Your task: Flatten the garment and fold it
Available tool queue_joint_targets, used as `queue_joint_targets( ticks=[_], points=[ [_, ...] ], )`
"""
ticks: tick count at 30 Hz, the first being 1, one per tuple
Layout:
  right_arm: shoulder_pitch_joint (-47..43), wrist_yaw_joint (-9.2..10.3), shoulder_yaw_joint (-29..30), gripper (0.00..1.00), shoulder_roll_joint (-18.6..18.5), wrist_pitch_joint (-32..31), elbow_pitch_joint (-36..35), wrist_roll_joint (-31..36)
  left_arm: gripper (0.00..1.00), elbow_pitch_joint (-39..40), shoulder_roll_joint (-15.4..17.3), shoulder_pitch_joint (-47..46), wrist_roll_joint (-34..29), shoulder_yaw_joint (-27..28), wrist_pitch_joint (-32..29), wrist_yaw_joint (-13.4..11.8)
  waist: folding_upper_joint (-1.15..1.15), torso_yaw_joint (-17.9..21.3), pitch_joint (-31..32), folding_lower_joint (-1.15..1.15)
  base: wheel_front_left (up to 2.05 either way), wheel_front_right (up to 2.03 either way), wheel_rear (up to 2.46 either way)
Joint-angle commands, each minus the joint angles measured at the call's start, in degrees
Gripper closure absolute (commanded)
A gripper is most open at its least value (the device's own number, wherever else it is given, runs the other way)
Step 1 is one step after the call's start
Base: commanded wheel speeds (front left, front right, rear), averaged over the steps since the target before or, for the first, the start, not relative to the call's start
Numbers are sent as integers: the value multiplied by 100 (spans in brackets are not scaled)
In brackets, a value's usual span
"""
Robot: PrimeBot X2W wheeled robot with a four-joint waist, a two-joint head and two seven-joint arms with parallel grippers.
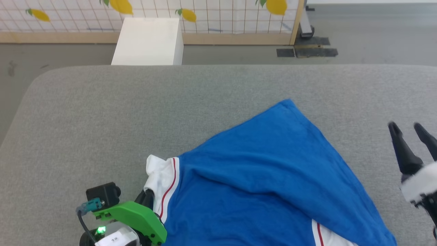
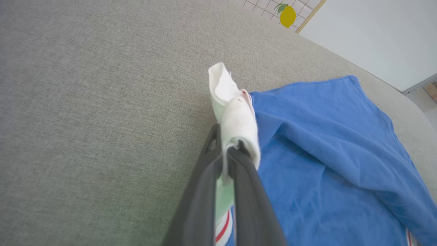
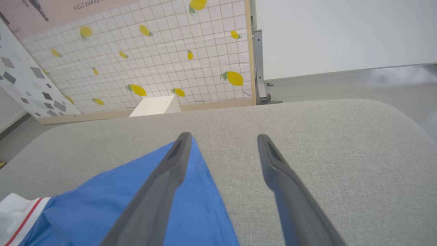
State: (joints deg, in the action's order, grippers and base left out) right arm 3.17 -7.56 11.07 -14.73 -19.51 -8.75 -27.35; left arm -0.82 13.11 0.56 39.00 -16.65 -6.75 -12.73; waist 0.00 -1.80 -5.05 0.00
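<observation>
Left hand (image 1: pixel 149 197), at the near left of the desk (image 1: pixel 102 112), is clamped shut on the white sleeve (image 1: pixel 158 171) of the garment (image 1: pixel 266 171); the left wrist view shows its two dark fingers (image 2: pixel 245 191) pressed together with a fold of white cloth (image 2: pixel 235 116) bunched over their tips and a strip of red-striped trim visible lower down through the gap between them. Right hand (image 1: pixel 406 128), at the right edge of the head view, has its fingers spread wide and holds nothing; it stands just beside the garment's right border, apart from the cloth. Seen from the right wrist, that hand (image 3: pixel 224 136) points across the grey fabric of the desk (image 3: pixel 324 143), one finger crossing in front of the blue cloth (image 3: pixel 136 191) near its far corner, the other over bare grey surface. The garment lies on the near right half of the desk as a rough blue triangle, its far corner pointing away from the robot, with soft creases running from the gripped sleeve towards the right. A second patch of white with a red stripe (image 1: pixel 324 235) shows at its near edge. Beyond the desk stand a white box (image 1: pixel 148 41) on the floor and a lemon-print panel (image 1: pixel 218 17).
</observation>
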Motion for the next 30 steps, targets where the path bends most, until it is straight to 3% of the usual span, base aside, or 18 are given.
queue_joint_targets(
  ticks=[1,8,16,22,30],
  points=[
    [280,8,-156,0,-52,73,165,3,100,38,47,-38,41,-9,4,-5,0,-119,-172,0,0,0,0],
    [1666,8,-993,0,-381,-108,1138,374,100,96,-51,-399,-13,-150,6,72,0,-566,-823,0,0,0,0],
    [3422,8,-2111,0,-802,-1361,2386,1092,100,-112,-303,-867,-19,-371,114,280,0,-1195,-1579,0,0,0,0],
    [4109,8,-2454,0,-827,-2645,3168,1328,100,-362,-480,-1086,5,-505,233,436,0,-1521,-1886,0,0,0,0],
    [4321,8,-2582,0,-801,-3540,3650,1700,100,-574,-561,-1184,17,-592,347,537,0,-1619,-2066,0,0,0,0]
  ],
)
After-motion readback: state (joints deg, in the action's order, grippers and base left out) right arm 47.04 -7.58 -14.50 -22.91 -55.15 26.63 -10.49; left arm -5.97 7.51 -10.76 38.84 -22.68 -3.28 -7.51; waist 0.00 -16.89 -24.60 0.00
